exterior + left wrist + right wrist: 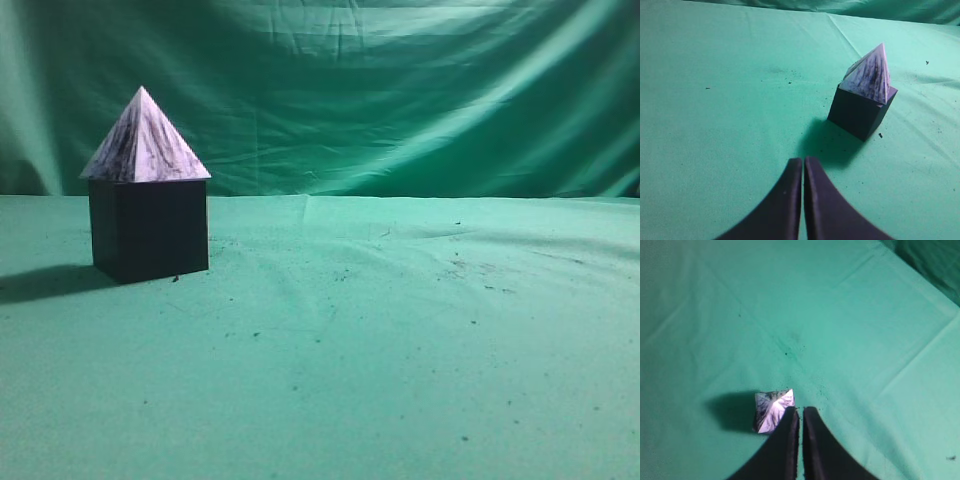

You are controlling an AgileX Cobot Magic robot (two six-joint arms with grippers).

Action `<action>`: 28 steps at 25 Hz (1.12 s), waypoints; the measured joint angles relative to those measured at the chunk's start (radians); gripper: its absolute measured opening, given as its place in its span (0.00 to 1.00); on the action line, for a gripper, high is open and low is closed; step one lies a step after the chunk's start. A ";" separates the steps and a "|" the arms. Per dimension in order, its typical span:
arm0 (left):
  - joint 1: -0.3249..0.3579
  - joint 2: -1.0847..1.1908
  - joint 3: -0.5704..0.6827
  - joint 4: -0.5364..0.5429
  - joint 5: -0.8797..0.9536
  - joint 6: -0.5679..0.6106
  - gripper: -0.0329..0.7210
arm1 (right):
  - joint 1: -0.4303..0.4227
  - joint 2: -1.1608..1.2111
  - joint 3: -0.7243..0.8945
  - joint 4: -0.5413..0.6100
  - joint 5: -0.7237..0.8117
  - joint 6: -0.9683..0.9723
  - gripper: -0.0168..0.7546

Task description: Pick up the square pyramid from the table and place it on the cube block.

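The square pyramid [145,140], pale lilac with dark marbled streaks, stands upright on top of the dark cube block [150,228] at the left of the green table [400,360]. In the left wrist view the pyramid [870,75] sits on the cube [857,112], well beyond my left gripper [803,162], which is shut and empty. In the right wrist view I look down on the pyramid [771,410] from high above; my right gripper [801,411] is shut and empty, and the cube is hidden beneath the pyramid. Neither gripper shows in the exterior view.
A wrinkled green backdrop [400,90] hangs behind the table. Small dark flecks dot the cloth. The stack casts a shadow [45,282] to its left.
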 joint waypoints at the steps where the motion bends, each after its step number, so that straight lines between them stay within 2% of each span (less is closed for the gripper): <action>1: 0.000 0.000 0.000 0.000 0.000 0.000 0.04 | 0.000 -0.043 0.049 0.000 0.000 0.014 0.02; 8: 0.000 0.000 0.000 0.002 0.000 0.000 0.04 | 0.000 -0.377 0.477 0.000 -0.026 0.082 0.02; 15: 0.000 0.000 0.000 0.002 0.002 0.000 0.04 | 0.000 -0.712 0.894 0.012 -0.329 0.091 0.02; 19: 0.000 0.000 0.000 0.002 0.002 0.000 0.04 | 0.000 -0.900 1.077 0.019 -0.429 0.081 0.02; 23: 0.000 0.000 0.000 0.002 0.002 0.000 0.04 | 0.000 -1.024 1.146 0.039 -0.397 0.078 0.02; 25: 0.000 0.000 0.000 0.002 0.002 0.000 0.04 | 0.000 -1.122 1.157 0.032 -0.331 0.078 0.02; 28: 0.000 0.000 0.000 0.002 0.002 0.000 0.04 | 0.000 -1.174 1.157 0.005 -0.318 0.080 0.02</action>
